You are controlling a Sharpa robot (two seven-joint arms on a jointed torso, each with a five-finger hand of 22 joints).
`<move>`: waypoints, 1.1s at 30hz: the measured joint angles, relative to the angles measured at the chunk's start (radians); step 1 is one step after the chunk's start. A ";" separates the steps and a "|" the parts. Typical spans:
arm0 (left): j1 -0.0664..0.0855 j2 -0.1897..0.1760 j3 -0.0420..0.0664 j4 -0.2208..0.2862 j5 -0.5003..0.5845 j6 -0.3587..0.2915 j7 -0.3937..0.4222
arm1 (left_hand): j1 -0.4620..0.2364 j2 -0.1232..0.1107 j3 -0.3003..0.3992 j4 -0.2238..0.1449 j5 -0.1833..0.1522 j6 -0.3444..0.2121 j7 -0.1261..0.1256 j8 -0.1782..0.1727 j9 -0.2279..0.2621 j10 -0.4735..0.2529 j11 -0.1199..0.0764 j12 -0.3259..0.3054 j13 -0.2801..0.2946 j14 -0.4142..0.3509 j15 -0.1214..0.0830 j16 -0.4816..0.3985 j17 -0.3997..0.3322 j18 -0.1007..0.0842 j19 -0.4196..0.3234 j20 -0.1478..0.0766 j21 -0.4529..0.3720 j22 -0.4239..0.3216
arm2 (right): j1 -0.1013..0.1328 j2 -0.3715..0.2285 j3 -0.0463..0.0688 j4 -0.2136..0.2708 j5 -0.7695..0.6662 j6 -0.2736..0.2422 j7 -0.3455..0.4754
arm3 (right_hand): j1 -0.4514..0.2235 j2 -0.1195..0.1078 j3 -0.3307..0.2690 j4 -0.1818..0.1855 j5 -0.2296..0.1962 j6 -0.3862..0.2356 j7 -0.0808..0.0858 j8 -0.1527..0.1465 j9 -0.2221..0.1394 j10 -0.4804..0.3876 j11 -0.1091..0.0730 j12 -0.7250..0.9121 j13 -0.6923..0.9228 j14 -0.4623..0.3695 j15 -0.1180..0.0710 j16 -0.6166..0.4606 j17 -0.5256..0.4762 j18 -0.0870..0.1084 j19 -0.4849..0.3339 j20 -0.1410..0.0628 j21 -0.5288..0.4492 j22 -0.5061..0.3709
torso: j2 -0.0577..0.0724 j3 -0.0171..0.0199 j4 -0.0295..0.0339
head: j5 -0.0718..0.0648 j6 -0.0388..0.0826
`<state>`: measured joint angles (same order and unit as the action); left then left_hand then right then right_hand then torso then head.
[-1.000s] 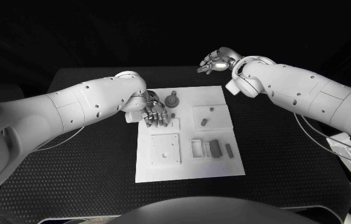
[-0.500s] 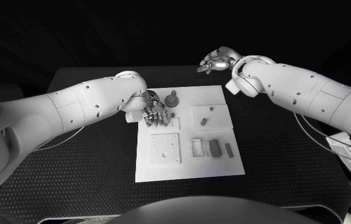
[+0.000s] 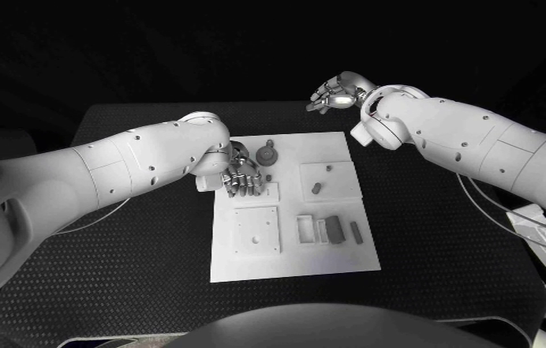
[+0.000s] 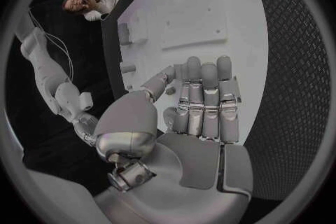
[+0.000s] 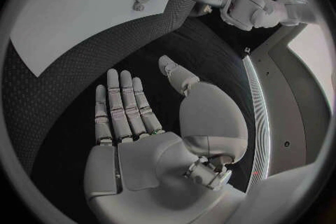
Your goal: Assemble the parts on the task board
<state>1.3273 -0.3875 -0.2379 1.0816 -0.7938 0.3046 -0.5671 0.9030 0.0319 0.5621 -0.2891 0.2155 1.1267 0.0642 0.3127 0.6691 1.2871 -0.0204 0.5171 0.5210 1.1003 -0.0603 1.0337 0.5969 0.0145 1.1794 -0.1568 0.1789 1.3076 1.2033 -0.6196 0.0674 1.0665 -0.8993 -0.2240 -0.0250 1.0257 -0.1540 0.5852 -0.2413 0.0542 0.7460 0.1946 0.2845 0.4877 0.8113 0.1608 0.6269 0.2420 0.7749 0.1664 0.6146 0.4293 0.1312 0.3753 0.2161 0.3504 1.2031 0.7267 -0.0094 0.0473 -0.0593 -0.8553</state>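
left silver hand stays over the white rectangular task board, fingers extended together, holding nothing. right silver hand still raised, fingers apart. no assembly progress.

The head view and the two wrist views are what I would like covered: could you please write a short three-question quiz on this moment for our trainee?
1. True or false: the right hand holds a part.
2. Which hand is over the task board? A) left hand B) right hand C) both
3. Fill in: the gear-shaped part lies near the board's ___ edge, as the head view shows it (far or near).

Key
1. False: in the right wrist view its fingers are spread with nothing in them, above the black table beyond the board.
2. A: its fingers reach down over the white plate.
3. far
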 measured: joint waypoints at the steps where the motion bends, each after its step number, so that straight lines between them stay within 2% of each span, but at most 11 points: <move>1: -0.001 0.000 0.000 0.001 -0.002 -0.001 0.000 | 0.000 0.000 0.000 0.000 0.000 0.000 0.000 0.000 0.000 0.001 -0.001 0.000 0.000 0.000 0.000 0.000 0.000 0.000 0.000 0.000 0.001 0.000 | 0.000 0.000 0.000 0.000 0.000 0.000 0.000 | 0.000 0.000 0.000 0.000 0.000 0.000 0.000 0.000 0.000 0.000 0.000 0.000 0.000 0.000 0.000 0.000 0.000 0.000 0.000 0.000 -0.004 0.001 | 0.000 0.0000 0.0000 | 0.000 0.000; 9: -0.006 0.001 0.001 0.003 -0.015 -0.013 0.002 | 0.000 0.000 -0.001 -0.001 -0.012 0.000 0.000 0.004 -0.001 0.002 -0.002 0.000 0.000 0.004 -0.004 0.004 0.000 0.000 0.004 -0.004 0.004 0.000 | 0.000 0.000 0.000 0.000 0.000 0.001 0.000 | 0.000 0.000 0.000 0.000 0.000 0.000 0.000 0.000 0.000 0.004 -0.004 0.000 -0.002 0.000 0.000 0.000 0.000 0.000 -0.002 0.002 -0.004 0.001 | 0.000 -0.0003 -0.0001 | 0.000 -0.001; 13: -0.007 0.001 0.001 0.004 -0.018 -0.025 0.003 | 0.003 0.003 0.002 0.002 -0.072 -0.009 0.009 -0.004 -0.003 0.002 -0.002 0.000 0.001 0.004 -0.004 0.004 -0.004 0.000 0.002 -0.006 0.004 0.000 | 0.000 -0.001 0.000 0.001 0.000 0.001 0.000 | 0.000 0.000 0.000 0.000 0.000 0.000 0.000 0.000 0.000 0.004 -0.004 0.000 -0.002 0.000 0.000 0.000 0.000 0.000 -0.004 0.004 -0.004 0.002 | 0.000 -0.0002 -0.0002 | -0.001 -0.001; 14: -0.007 0.001 0.001 0.004 -0.018 -0.029 0.003 | 0.005 0.004 0.000 0.003 -0.101 -0.012 0.009 -0.006 -0.004 0.002 -0.002 0.000 0.001 0.004 -0.004 0.004 -0.006 0.000 0.001 -0.006 0.004 0.000 | 0.000 -0.001 0.000 0.001 0.000 0.001 0.000 | 0.000 0.000 0.000 0.000 0.000 0.000 0.000 0.000 0.000 0.004 -0.004 0.000 -0.002 0.000 0.000 -0.001 0.000 0.000 -0.004 0.004 -0.004 0.002 | 0.000 -0.0001 -0.0002 | -0.001 -0.001; 15: -0.007 0.001 0.001 0.004 -0.018 -0.032 0.003 | 0.012 0.012 -0.004 0.011 -0.132 -0.017 0.011 -0.009 -0.004 0.002 -0.002 0.000 0.002 0.004 -0.004 0.004 -0.008 0.000 0.002 -0.006 0.004 0.000 | 0.000 -0.001 0.000 0.001 0.000 0.001 0.000 | 0.000 0.000 0.000 0.000 0.000 0.000 0.000 0.000 0.000 0.004 -0.004 0.000 -0.002 0.000 0.000 -0.004 0.000 0.000 -0.004 0.004 -0.004 0.002 | 0.000 -0.0001 -0.0003 | -0.001 -0.001; 17: -0.007 0.001 0.001 0.006 -0.018 -0.036 0.003 | 0.011 0.011 -0.021 0.033 -0.159 -0.033 0.016 -0.018 -0.006 0.002 -0.002 0.000 0.003 0.000 -0.008 0.004 -0.009 0.000 0.002 -0.006 0.004 0.000 | 0.000 -0.001 0.000 0.001 0.000 0.001 0.000 | 0.000 0.000 0.000 0.000 0.000 0.000 0.000 0.000 -0.001 0.004 -0.004 0.000 -0.003 0.000 0.000 -0.004 0.000 0.000 -0.004 0.004 -0.004 0.002 | 0.000 -0.0001 -0.0004 | -0.001 -0.001; 19: -0.008 0.000 0.001 0.006 -0.018 -0.038 0.002 | -0.010 -0.010 -0.032 0.049 -0.162 -0.054 0.019 -0.032 -0.013 0.001 -0.001 0.000 0.004 -0.002 -0.010 0.004 -0.011 0.000 0.001 -0.006 0.004 0.000 | 0.000 -0.001 0.000 0.001 0.000 0.001 0.000 | 0.000 0.000 0.000 0.000 0.000 0.000 0.000 0.000 -0.001 0.004 -0.004 0.000 -0.003 0.000 0.000 -0.004 -0.001 0.000 -0.004 0.004 -0.004 0.002 | 0.000 -0.0001 -0.0005 | -0.001 -0.001; 22: -0.009 -0.004 0.000 0.006 -0.014 -0.042 0.001 | -0.060 -0.055 -0.056 0.077 -0.160 -0.081 0.030 -0.042 -0.017 -0.009 0.009 -0.004 0.007 -0.004 -0.012 0.004 -0.011 0.000 0.000 -0.008 0.003 0.000 | 0.000 -0.001 0.000 0.001 0.000 0.001 0.000 | 0.000 0.000 0.000 0.000 0.000 0.000 0.000 0.000 -0.001 0.004 -0.004 0.000 -0.003 0.000 0.000 -0.004 -0.001 0.000 -0.004 0.004 -0.004 0.003 | 0.000 0.0000 -0.0005 | -0.001 -0.001; 28: -0.007 -0.015 0.001 0.008 -0.006 -0.048 0.001 | -0.110 -0.089 -0.086 0.098 -0.160 -0.095 0.038 -0.054 -0.022 -0.013 0.013 -0.004 0.013 -0.009 -0.009 0.004 -0.011 0.000 -0.004 -0.012 -0.001 0.000 | 0.000 -0.002 0.000 0.000 0.000 0.001 0.000 | 0.000 0.000 0.000 0.000 0.000 0.000 0.000 0.000 -0.001 0.004 -0.004 -0.004 -0.004 0.000 0.000 -0.004 -0.001 0.000 -0.004 0.004 -0.004 0.003 | -0.001 0.0003 -0.0005 | -0.002 0.001; 33: -0.007 -0.025 0.002 0.016 -0.001 -0.052 0.001 | -0.127 -0.105 -0.095 0.101 -0.160 -0.097 0.040 -0.054 -0.021 -0.014 0.014 -0.004 0.016 -0.013 -0.013 0.008 -0.011 0.000 -0.004 -0.012 -0.005 0.000 | 0.000 -0.002 0.000 0.000 0.001 0.001 0.000 | 0.000 0.000 0.000 0.000 0.000 0.000 0.000 0.000 -0.001 0.004 -0.004 -0.004 -0.005 0.000 0.000 -0.004 -0.001 0.000 -0.004 0.004 -0.004 0.003 | -0.001 0.0002 -0.0005 | -0.003 0.001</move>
<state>1.3201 -0.4129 -0.2363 1.0973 -0.7950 0.2524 -0.5659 0.7763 -0.0735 0.4667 -0.1877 0.0551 1.0294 0.1038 0.2582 0.6479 1.2735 -0.0068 0.5133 0.5370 1.0877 -0.0730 1.0418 0.5858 0.0146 1.1756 -0.1683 0.1743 1.3073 1.2033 -0.6221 0.0673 1.0665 -0.8986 -0.2234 -0.0248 1.0257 -0.1540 0.5852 -0.2413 0.0542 0.7460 0.1945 0.2844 0.4869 0.8151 0.1571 0.6230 0.2366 0.7749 0.1664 0.6106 0.4285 0.1312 0.3716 0.2197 0.3466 1.2063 0.7260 -0.0092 0.0468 -0.0620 -0.8543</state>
